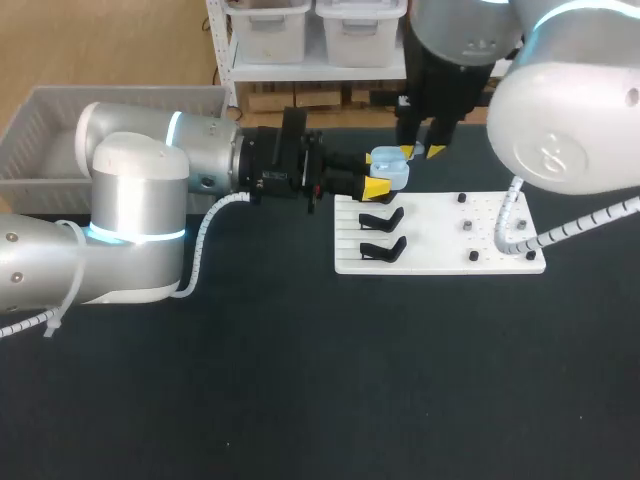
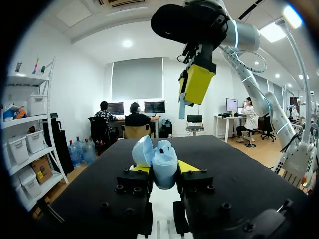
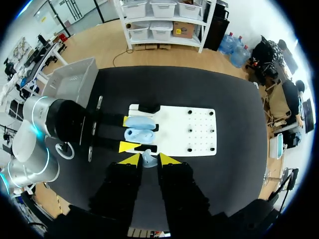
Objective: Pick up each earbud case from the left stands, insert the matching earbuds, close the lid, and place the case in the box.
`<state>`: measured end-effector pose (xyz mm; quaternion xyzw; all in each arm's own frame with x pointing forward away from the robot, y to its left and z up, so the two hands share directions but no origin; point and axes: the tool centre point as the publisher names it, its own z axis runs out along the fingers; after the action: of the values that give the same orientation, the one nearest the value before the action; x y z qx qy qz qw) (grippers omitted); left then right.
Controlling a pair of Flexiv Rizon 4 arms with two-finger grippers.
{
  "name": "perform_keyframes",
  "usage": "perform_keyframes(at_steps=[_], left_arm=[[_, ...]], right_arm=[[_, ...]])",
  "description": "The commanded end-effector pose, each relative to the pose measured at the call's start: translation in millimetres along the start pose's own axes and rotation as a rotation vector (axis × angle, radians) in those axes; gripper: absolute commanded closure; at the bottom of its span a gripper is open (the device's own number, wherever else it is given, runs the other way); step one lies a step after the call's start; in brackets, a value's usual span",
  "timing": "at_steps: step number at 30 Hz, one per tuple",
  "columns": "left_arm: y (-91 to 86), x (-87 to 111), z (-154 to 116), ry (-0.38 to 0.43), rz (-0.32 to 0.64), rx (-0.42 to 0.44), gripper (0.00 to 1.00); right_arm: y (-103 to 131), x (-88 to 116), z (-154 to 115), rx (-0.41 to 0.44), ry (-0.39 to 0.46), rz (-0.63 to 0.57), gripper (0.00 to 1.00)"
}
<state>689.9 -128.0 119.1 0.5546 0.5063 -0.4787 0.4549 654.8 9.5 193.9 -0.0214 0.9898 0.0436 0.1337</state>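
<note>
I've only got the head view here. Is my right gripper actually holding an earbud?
Observer: Yes. The right wrist view shows a pale blue earbud pinched between the yellow tips of the right gripper.
Operator: Is the case lid open?
Observer: Open. In the left wrist view the case sits clamped in the left gripper, its lid swung back to one side.
Operator: Is there a gap above it?
Observer: Yes. That same view shows the earbud hanging clear above the case, not touching it.

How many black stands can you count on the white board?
2: one black stand nearer the held earbud case, the other beside it, toward the robot, both empty, at the white board's left end. The case could hide another.
</note>
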Motion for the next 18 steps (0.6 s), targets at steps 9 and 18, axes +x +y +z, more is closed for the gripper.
perform_keyframes(at_steps=[9, 18], left_arm=[[-1.3, 0.8, 0, -0.002, 0.003, -0.005, 1.0], [-1.3, 0.8, 0, -0.002, 0.003, -0.005, 1.0]], right_arm=[[31, -10, 20, -0.01, 0.068, -0.078, 1.0], [31, -11, 27, -0.012, 0.069, -0.093, 1.0]])
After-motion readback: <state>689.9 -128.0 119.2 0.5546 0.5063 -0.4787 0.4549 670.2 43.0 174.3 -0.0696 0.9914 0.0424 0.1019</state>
